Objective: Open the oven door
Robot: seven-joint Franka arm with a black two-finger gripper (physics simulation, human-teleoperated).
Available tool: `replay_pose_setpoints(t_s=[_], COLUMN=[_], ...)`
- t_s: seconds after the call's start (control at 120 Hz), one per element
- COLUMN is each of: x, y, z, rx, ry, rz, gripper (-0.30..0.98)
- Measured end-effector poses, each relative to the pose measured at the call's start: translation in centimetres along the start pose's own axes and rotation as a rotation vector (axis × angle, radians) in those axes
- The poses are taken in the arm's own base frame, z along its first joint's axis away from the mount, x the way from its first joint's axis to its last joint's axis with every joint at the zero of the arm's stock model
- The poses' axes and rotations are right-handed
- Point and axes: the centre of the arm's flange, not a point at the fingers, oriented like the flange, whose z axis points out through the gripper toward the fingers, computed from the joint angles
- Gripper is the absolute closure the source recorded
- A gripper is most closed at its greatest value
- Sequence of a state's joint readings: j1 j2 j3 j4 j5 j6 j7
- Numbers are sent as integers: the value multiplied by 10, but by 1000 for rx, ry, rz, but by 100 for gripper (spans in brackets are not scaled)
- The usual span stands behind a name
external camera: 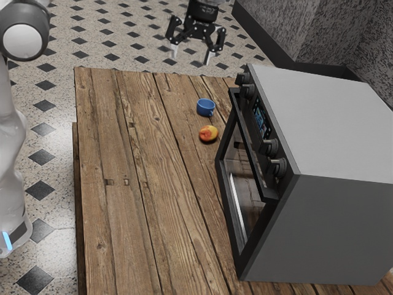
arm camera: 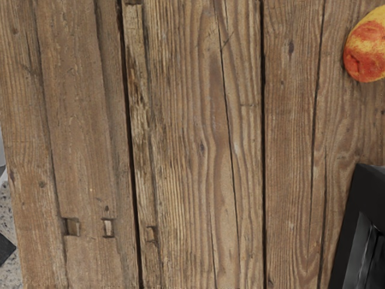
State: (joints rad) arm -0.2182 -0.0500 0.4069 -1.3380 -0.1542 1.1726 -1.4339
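High at the top of the exterior view, my gripper [external camera: 191,57] hangs with its two fingers spread wide and nothing between them. The grey oven [external camera: 334,126] stands on the wooden table, at the exterior view's right. Its dark-framed glass door [external camera: 247,193] faces the exterior view's left and looks closed. A long black handle [external camera: 250,147] runs across the door's upper part, below the knobs, well apart from my gripper. In the wrist view, a black corner of the oven [arm camera: 360,201] is visible.
A blue cup [external camera: 205,107] and a red-yellow fruit [external camera: 208,133] sit on the table [external camera: 141,215] near the oven's front. The wrist view also has the fruit [arm camera: 367,49] on the planks [arm camera: 192,144].
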Motion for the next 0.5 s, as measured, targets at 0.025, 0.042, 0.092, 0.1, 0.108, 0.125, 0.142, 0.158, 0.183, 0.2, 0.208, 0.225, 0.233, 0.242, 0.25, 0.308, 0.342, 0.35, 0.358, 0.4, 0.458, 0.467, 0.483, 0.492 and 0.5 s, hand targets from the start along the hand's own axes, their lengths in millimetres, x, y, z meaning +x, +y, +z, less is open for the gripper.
replay_pose_setpoints(t_s=[0.025,0.042,0.092,0.1,0.108,0.125,0.142,0.158,0.183,0.2,0.208,0.225,0.233,0.242,0.25,0.308,0.342,0.35,0.358,0.4,0.458,0.467,0.483,0.492,0.5], x=[-1,-2,-3,-3,-3,-3,-5,-12,-31,-46,-53,-64,-68,-71,-73,-78,-80,-81,-83,-96,-118,-121,-128,-132,-136], y=[1,2,2,1,1,1,1,-4,-15,-24,-28,-40,-46,-52,-58,-91,-102,-105,-109,-137,-178,-181,-187,-191,-195], z=[-1,-1,-5,-6,-6,-8,-9,-13,-23,-29,-32,-40,-44,-48,-51,-69,-72,-73,-75,-83,-76,-75,-69,-64,-59], rx=[-11,-17,-39,-43,-46,-51,-56,-69,-98,-114,-122,-141,-151,-159,-167,-190,-182,-179,-178,-180,-173,-172,-168,-164,-162], ry=[0,0,-3,-2,0,10,27,47,69,76,78,79,79,78,77,51,37,32,24,-12,-21,-20,-17,-14,-11], rz=[-36,-60,-129,-141,-153,-178,-201,-215,-214,-204,-199,-194,-195,-198,-203,-251,-281,-286,-287,-281,-282,-283,-284,-283,-281], gripper=[0,0,0,0,0,0,0,0,0,0,0,0,0,0,0,0,0,0,0,0,0,0,0,0,0])
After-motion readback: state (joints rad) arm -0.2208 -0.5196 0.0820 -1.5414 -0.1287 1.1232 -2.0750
